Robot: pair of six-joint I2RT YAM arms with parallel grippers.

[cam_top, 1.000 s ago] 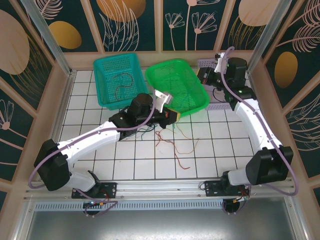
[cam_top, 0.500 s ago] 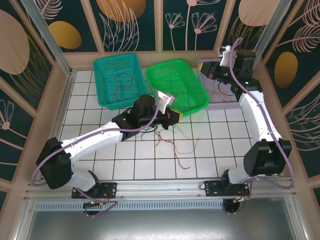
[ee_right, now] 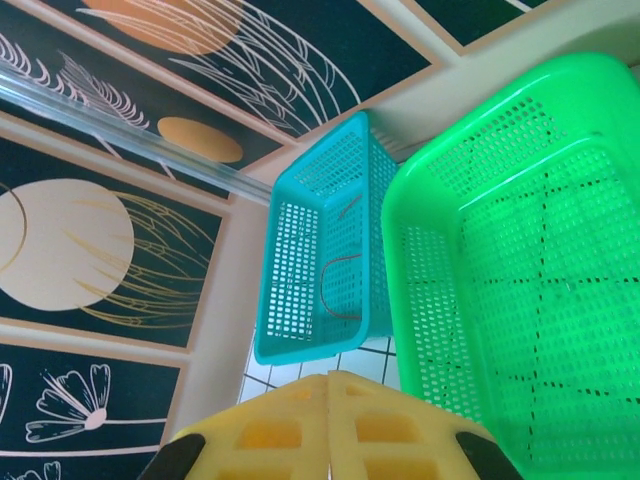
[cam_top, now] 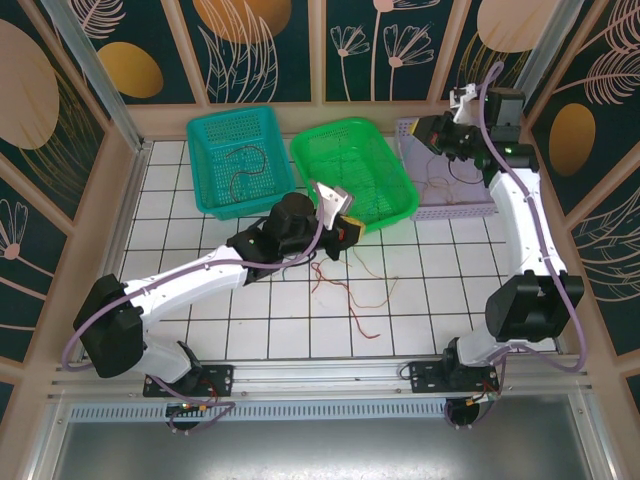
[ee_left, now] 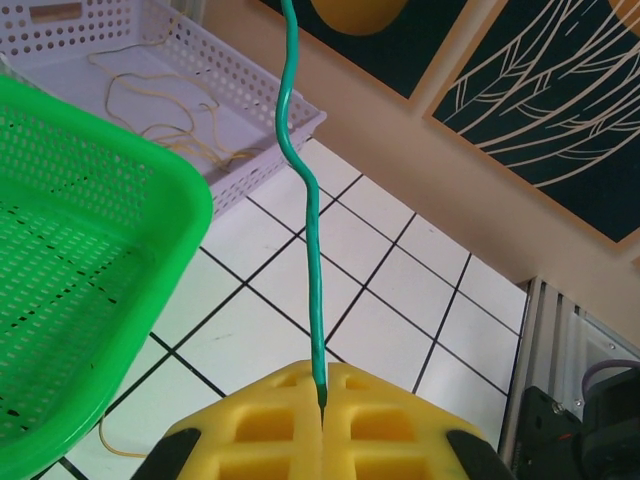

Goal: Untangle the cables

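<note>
Two baskets hold sorted wires: teal basket (cam_top: 197,150), lavender basket (cam_top: 450,212). Your left gripper (ee_left: 322,390) pinches a green wire (ee_left: 305,210), your right gripper (ee_right: 328,385) is shut empty; a tangle (cam_top: 352,292) waits on the tiles.

A robotics lab test cell: white robot arms (cam_top: 190,275) bolted to an aluminium rail (cam_top: 320,375) beside a white-tiled worktop (cam_top: 250,335), enclosed by leaf-patterned panels (cam_top: 260,50) between aluminium posts (cam_top: 92,70).

Closed left tool (ee_left: 322,395) pinches green cable (ee_left: 303,200).
</note>
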